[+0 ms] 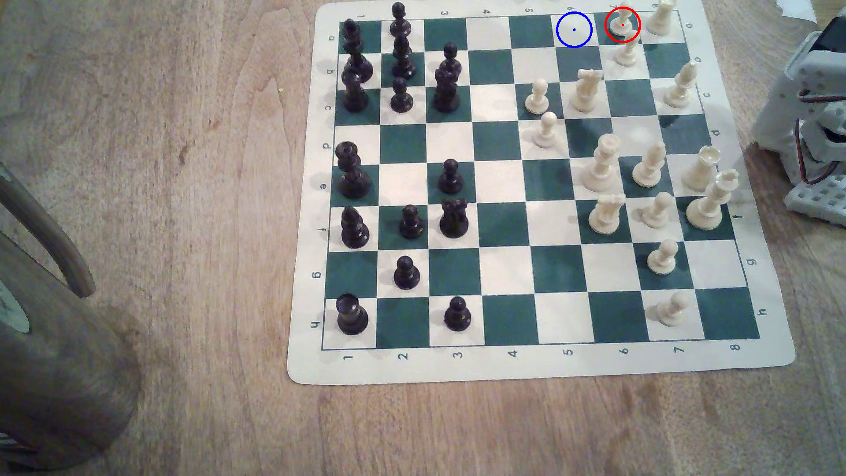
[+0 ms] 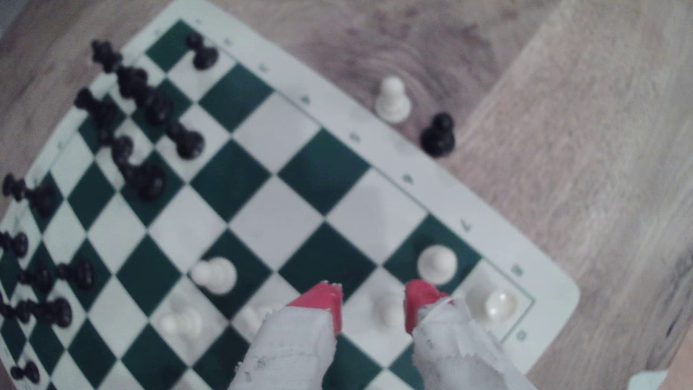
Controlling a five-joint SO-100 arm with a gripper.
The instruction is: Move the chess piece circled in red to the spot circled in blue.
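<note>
- Looking down from the wrist view, I see my end effector (image 2: 375, 303) with its red-tipped fingers (image 2: 322, 300) spread apart, nothing between them but a blurred cream pawn (image 2: 388, 311) on the board below.
- The pawn (image 1: 621, 23) I am after stands upright on a dark green square in the board's far row, inside the red ring, near the exterior view's top right.
- In the wrist view that pawn (image 2: 437, 263) sits on a dark square just past the finger tips, apart from them.
- The spot (image 1: 574, 29) is the cream square next to it, toward the exterior view's left, ringed in blue and bare.
- A taller cream piece (image 1: 662, 17) stands on the corner square on the pawn's other side.
- The board (image 1: 540, 366) lies flat on the wooden bench (image 1: 183, 229); black pieces crowd its left columns in the exterior view, cream pieces its right.
- Off the board, on the bench, the wrist view shows a cream pawn (image 2: 392, 99) and a black pawn (image 2: 438, 135) near each other.
- The arm's grey body (image 1: 810, 128) sits at the exterior view's right edge.
</note>
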